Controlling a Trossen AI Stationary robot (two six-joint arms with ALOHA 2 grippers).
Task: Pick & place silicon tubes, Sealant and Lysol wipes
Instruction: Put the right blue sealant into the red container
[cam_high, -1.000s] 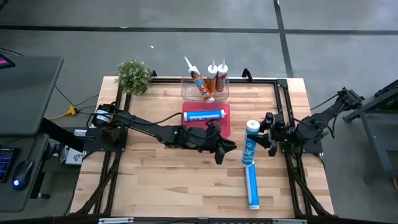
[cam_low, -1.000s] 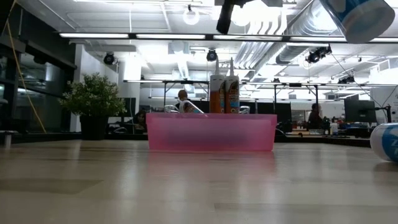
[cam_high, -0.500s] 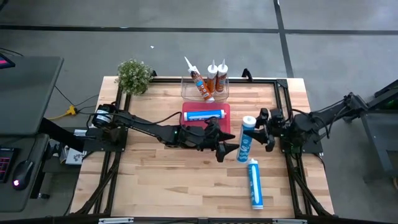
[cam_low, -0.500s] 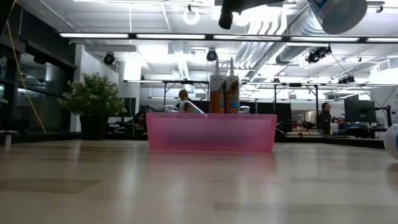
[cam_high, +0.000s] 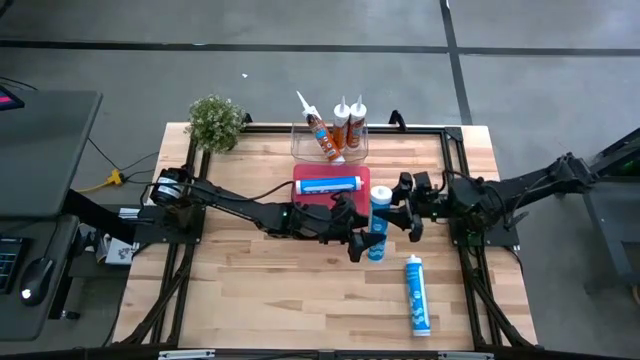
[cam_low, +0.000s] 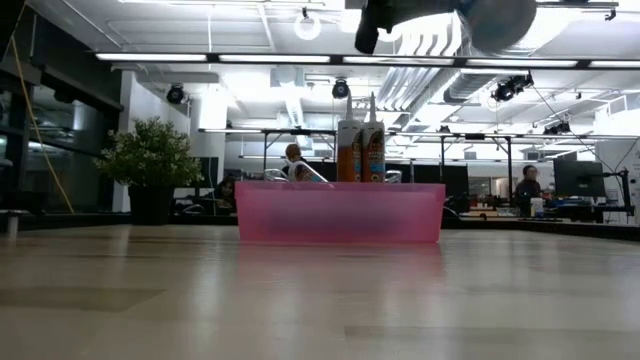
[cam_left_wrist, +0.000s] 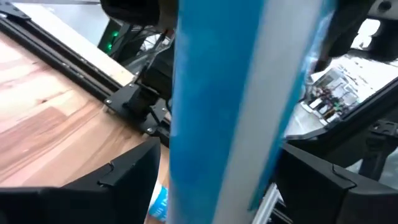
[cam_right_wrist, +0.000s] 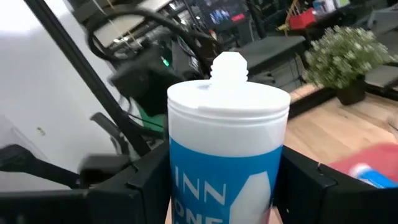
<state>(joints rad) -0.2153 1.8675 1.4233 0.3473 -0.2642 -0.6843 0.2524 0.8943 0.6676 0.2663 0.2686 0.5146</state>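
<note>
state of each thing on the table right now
held tube: in the air, gripped by right gripper
left gripper: open, at the held tube
pink tray: holds one tube
clear bin: holds three orange tubes
loose tube: lying on the table

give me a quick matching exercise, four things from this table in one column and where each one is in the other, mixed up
Things:
1. blue tube in the right tool
2. second blue tube
3. orange sealant tubes
4. plant

Places:
A. clear bin at the table's far edge
B. far left corner of the table
C. lifted above the table, between both arms
D. lying on bare wood, near right

Pairs: 1-C, 2-D, 3-A, 4-B
</note>
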